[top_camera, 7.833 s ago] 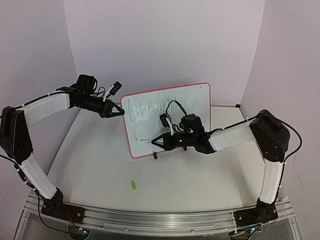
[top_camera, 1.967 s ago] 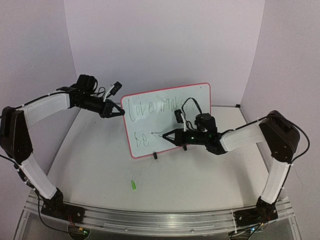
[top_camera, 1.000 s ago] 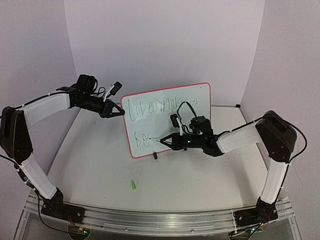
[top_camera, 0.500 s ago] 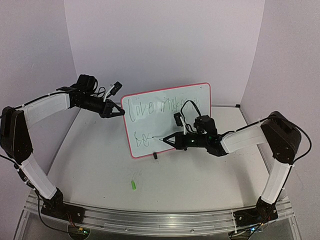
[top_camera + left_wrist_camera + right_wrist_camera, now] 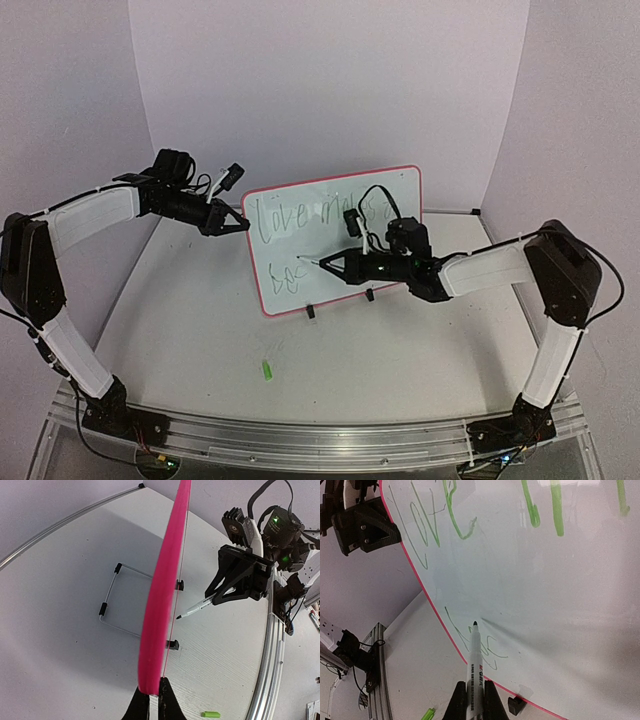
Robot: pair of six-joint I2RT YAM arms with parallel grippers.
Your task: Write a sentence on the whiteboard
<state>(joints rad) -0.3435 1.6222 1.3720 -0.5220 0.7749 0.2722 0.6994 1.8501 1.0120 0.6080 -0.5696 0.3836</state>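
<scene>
The whiteboard (image 5: 300,245) stands upright on the table with its pink rim (image 5: 160,595) edge-on in the left wrist view. My left gripper (image 5: 240,225) (image 5: 152,697) is shut on the rim at the board's left edge. The sentence (image 5: 300,213) runs in green across the top, with a few more letters (image 5: 285,273) (image 5: 487,647) starting a second line low on the left. My right gripper (image 5: 345,265) (image 5: 476,692) is shut on a white marker (image 5: 476,655) (image 5: 197,607). The marker's tip hovers at the board just above those lower letters; I cannot tell whether it touches.
A green marker cap (image 5: 267,370) (image 5: 210,714) (image 5: 427,714) lies on the table in front of the board. Behind the board is its wire stand (image 5: 112,600), and black feet (image 5: 172,644) (image 5: 516,705) sit under its lower edge. Purple walls close in the back and sides.
The right gripper has carried the marker tip up from the lower line and slightly left. More green strokes stand in the second line than before. The left arm has not moved.
</scene>
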